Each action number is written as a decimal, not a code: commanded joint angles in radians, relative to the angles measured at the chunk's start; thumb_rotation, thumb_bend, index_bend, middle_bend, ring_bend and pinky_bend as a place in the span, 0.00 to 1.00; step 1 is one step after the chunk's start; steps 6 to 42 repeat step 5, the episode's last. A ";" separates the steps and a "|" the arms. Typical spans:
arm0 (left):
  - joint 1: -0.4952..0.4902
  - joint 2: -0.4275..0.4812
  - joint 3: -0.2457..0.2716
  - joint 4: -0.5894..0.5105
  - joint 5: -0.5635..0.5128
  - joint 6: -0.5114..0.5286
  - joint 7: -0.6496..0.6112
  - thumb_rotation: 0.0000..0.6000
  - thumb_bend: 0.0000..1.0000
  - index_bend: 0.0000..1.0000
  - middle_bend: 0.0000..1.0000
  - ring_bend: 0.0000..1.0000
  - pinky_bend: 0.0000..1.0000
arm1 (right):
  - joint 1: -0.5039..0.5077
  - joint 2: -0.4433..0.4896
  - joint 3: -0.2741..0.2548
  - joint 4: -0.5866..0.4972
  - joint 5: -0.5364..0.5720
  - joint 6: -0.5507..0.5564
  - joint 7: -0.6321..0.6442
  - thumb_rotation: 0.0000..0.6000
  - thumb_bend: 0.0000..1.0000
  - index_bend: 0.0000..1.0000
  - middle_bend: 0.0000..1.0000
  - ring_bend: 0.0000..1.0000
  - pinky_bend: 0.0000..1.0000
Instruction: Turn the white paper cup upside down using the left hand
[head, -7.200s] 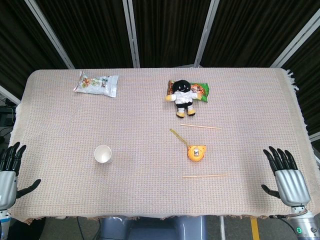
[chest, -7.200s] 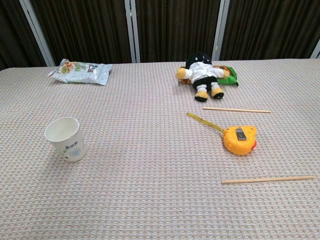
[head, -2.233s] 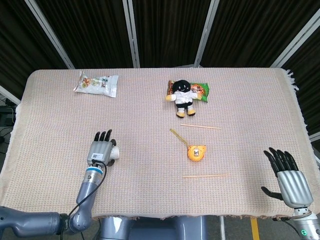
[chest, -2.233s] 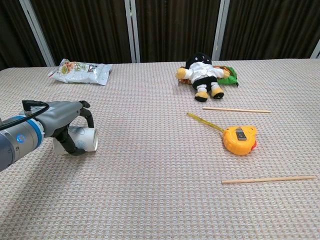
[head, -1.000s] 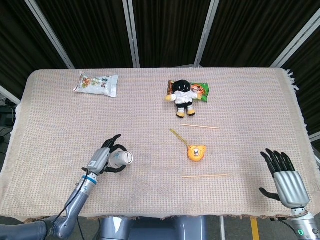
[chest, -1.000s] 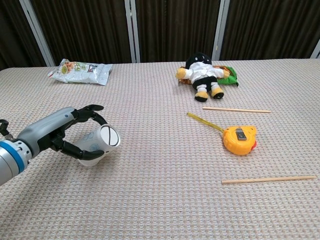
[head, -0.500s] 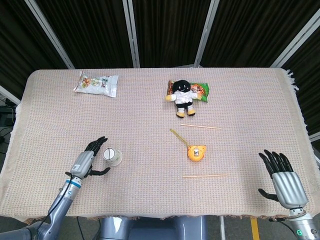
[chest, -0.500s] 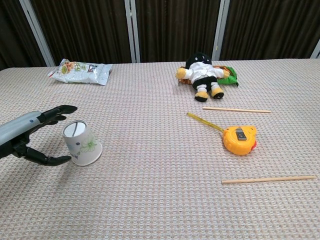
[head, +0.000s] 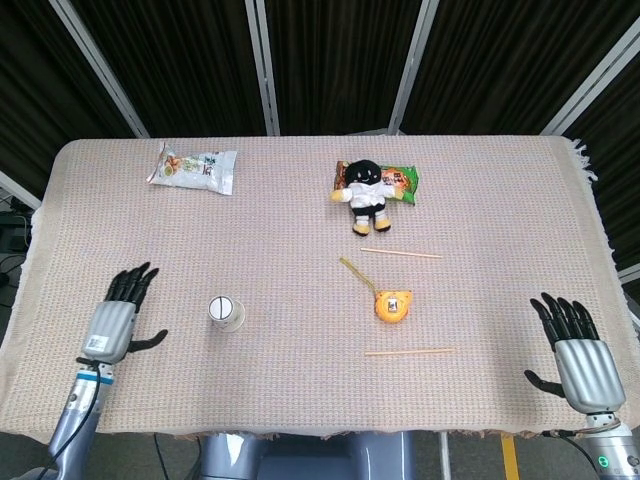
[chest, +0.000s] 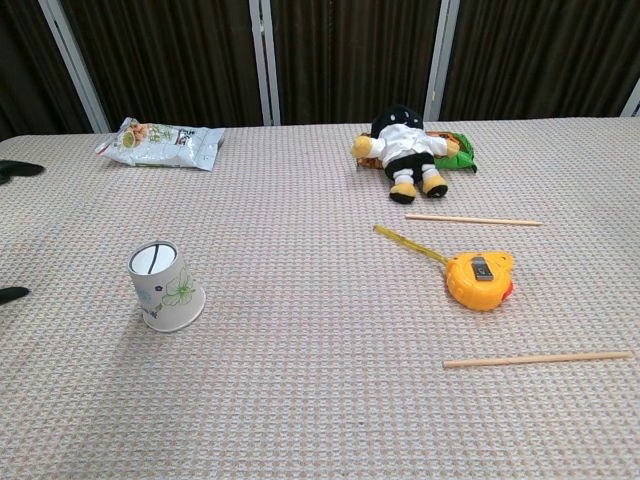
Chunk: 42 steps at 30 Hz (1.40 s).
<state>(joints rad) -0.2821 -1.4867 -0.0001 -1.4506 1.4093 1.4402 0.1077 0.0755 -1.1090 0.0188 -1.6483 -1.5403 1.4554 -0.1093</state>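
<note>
Left hand (head: 112, 322) empty, fingers (head: 133, 281) spread. White paper cup (head: 226, 312) upside down on the worktop (head: 300, 210), rim down, well apart to the right of those fingers. Right hand (head: 578, 362) likewise splayed, holding nothing, to the right of the tape measure (head: 392, 304).

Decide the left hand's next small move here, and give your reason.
Probably just draw the left hand back to rest. The white paper cup stands rim-down on the tablecloth, base up, and the hand is open and apart from it, so nothing seems left to do.
</note>
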 joint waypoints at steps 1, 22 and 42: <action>0.083 0.064 0.029 -0.061 0.036 0.114 0.101 1.00 0.09 0.00 0.00 0.00 0.00 | -0.001 -0.002 0.001 0.000 0.001 0.003 -0.004 1.00 0.03 0.00 0.00 0.00 0.00; 0.121 0.095 0.051 -0.087 0.043 0.143 0.141 1.00 0.06 0.00 0.00 0.00 0.00 | -0.002 -0.004 0.004 -0.001 0.005 0.005 -0.013 1.00 0.03 0.00 0.00 0.00 0.00; 0.121 0.095 0.051 -0.087 0.043 0.143 0.141 1.00 0.06 0.00 0.00 0.00 0.00 | -0.002 -0.004 0.004 -0.001 0.005 0.005 -0.013 1.00 0.03 0.00 0.00 0.00 0.00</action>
